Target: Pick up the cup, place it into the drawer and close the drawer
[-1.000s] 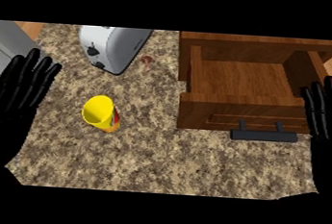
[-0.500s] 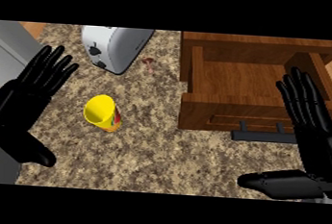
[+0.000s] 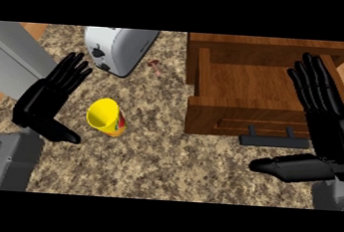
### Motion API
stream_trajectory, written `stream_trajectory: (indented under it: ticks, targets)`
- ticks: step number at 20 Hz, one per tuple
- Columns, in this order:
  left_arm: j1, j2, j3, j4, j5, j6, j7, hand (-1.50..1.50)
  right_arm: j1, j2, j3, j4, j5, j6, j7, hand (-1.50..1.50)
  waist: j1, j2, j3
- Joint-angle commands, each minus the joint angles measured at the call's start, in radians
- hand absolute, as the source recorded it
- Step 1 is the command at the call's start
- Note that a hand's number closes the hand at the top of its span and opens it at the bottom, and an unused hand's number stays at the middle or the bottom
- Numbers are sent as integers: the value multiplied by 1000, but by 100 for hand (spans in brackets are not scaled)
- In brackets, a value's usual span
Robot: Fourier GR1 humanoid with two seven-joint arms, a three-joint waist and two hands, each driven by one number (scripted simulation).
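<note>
No readable writing on anything. Yellow plastic cup [image 3: 106, 116] with red-orange marking low on its side, standing upright on speckled granite tabletop [image 3: 165, 157], just right of left hand [image 3: 49, 98]. Left hand flat, fingers straight, holding nothing; not touching cup. Open wooden drawer [image 3: 239, 89], dark handle [image 3: 274, 141] at front. Right hand [image 3: 329, 122] spread open over drawer's right edge, empty. Silver toaster [image 3: 117, 47] behind cup. Since half a second ago, both hands have shifted slightly inward; cup unmoved.
</note>
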Motion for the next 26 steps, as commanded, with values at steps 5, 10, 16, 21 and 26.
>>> stream_trajectory:
  ticks: [5, 10, 16, 21, 26]
  targets:
    - [-28, -4, -6, 299, -196, 3, -256, -150, -59, -12, -36, -4, -10, 4, 42, -150, 0, -1, 0]
    - [-132, 44, 17, 561, -259, -27, -373, -150, -83, -2, -18, 77, 33, 8, 0, -150, -1, 1, 0]
    - [-176, 44, -8, 832, -396, 28, -644, -150, -96, 2, -20, 25, 6, 7, 59, -150, -12, 4, -2]
    - [-274, 42, 15, 999, -404, 47, -684, -150, -94, 15, -17, 3, 11, -8, 59, -150, -26, 9, -3]
    - [-246, 27, 13, 1023, -419, 65, -785, -150, -103, -38, -79, 8, -65, 51, 68, -150, -30, 10, -4]
